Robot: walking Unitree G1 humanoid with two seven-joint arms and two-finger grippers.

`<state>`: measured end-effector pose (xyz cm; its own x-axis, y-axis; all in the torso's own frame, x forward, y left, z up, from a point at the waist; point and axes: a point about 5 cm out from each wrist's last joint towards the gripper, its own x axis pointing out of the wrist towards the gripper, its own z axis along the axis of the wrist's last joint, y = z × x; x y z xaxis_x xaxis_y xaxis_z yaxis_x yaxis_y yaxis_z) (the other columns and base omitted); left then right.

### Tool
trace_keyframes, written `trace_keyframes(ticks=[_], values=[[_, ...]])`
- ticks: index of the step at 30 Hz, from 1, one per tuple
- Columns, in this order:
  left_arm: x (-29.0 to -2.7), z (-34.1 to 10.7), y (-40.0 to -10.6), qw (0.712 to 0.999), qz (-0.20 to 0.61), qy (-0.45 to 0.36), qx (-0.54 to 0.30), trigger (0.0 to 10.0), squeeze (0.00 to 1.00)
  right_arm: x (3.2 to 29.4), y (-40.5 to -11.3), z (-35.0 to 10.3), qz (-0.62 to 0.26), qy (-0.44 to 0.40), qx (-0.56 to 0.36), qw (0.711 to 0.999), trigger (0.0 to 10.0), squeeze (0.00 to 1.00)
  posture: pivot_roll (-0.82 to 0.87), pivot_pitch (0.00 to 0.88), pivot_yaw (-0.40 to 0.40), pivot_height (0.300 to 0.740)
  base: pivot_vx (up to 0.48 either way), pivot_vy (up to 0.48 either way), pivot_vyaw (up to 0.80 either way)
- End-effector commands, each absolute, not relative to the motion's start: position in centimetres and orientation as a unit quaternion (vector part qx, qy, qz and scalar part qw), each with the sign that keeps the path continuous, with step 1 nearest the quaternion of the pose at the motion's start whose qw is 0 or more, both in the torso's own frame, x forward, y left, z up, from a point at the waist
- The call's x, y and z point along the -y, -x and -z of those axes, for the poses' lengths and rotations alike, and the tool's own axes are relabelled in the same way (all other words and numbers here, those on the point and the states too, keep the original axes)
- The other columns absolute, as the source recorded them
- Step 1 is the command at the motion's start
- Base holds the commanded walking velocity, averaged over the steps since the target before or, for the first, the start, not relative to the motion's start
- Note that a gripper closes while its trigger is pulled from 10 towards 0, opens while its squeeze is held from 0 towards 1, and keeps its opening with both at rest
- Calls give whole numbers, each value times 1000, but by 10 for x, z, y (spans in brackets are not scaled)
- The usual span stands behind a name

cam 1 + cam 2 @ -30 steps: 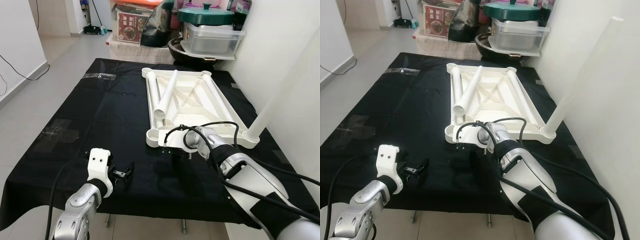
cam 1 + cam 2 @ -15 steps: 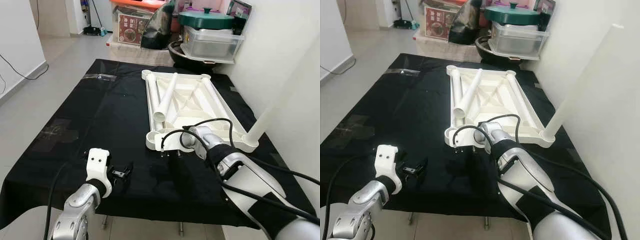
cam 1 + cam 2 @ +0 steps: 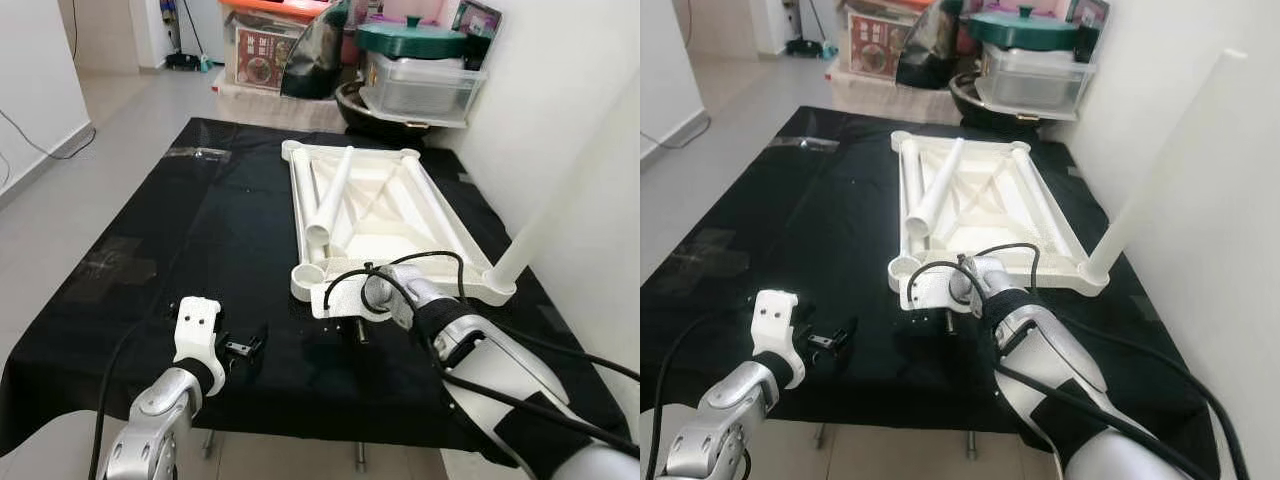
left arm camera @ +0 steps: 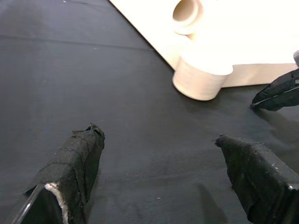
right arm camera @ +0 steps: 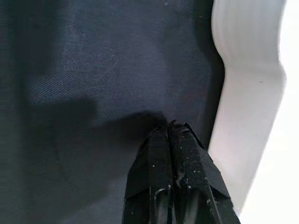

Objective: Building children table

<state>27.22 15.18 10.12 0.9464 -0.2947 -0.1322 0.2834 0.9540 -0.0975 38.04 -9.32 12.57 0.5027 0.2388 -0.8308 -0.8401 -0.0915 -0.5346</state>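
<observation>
- Right gripper [image 5: 170,133] points down at the black cloth [image 3: 200,230], its two black fingers [image 5: 187,154] pressed together with nothing between them — just beside the near short edge of the white table top [image 3: 385,205].
- From the head views, this gripper [image 3: 360,330] hangs below its white wrist block, which sits in front of the near edge of the table top, between the two near corners.
- Left gripper [image 4: 163,158] hovers low over the cloth near the front edge, well apart from the right one; its fingers [image 4: 74,158] stand wide apart and hold nothing.
- Table top lies upside down on the cloth, ribbed underside up, with round sockets at its corners; the near-left socket [image 4: 202,77] faces the left gripper across bare cloth.
- Loose white leg tube [image 3: 332,195] lies lengthwise in the table top's underside, its open end toward the robot.
- Another white leg [image 3: 1160,170] stands in the near-right corner socket — it leans up and away along the white wall [image 3: 560,110].
- Black cable [image 3: 420,262] loops from the right arm over the near end of the table top.
- Beyond the far edge of the cloth stand a clear plastic bin [image 3: 420,80] with a green lidded pot [image 3: 412,35] on it, a dark bowl [image 3: 375,110] below, and a printed cardboard box [image 3: 262,55].
- Grey tiled floor [image 3: 90,170] lies off the robot's left side.
</observation>
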Motion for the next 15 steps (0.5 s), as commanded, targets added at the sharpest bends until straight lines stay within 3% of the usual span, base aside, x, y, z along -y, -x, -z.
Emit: trace_keyframes(ticks=[1,2,3,4,5,7,8,9,10,15], values=[[-150,-99,-270,985,148,38,-77,10000,0,94,-379,-126,-448,588,-258,622,0,0,160,0,-161,740,0,0,0],[-149,-99,-270,985,148,38,-77,10000,0,93,-379,-129,-457,585,-254,620,1333,0,156,0,-159,740,0,0,0],[-149,-99,-270,985,148,37,-78,10000,0,92,-380,-131,-462,584,-250,619,1333,0,156,0,-159,740,0,0,0],[-149,-99,-270,985,149,37,-78,10000,0,91,-383,-136,-453,584,-236,631,8510,0,156,0,-159,740,0,0,0],[-150,-99,-270,985,149,37,-78,10000,0,89,-385,-142,-443,578,-224,648,10000,0,151,0,-154,740,0,0,0],[-150,-98,-270,985,149,37,-78,10000,0,86,-391,-152,-421,568,-201,678,10000,0,151,0,-154,740,0,0,0],[-149,-98,-270,985,150,37,-78,10000,0,86,-393,-159,-424,552,-195,691,10000,98,148,0,-152,740,0,0,0],[-149,-98,-270,985,150,37,-78,10000,0,86,-393,-159,-424,552,-195,691,10000,98,148,0,-152,740,0,0,0],[-149,-99,-270,985,150,37,-78,10000,0,85,-394,-163,-428,541,-191,698,10000,1000,148,0,-152,740,0,0,0],[-149,-98,-270,985,151,38,-78,10000,0,84,-396,-179,-452,486,-180,726,10000,1000,142,0,-143,740,0,0,0]])
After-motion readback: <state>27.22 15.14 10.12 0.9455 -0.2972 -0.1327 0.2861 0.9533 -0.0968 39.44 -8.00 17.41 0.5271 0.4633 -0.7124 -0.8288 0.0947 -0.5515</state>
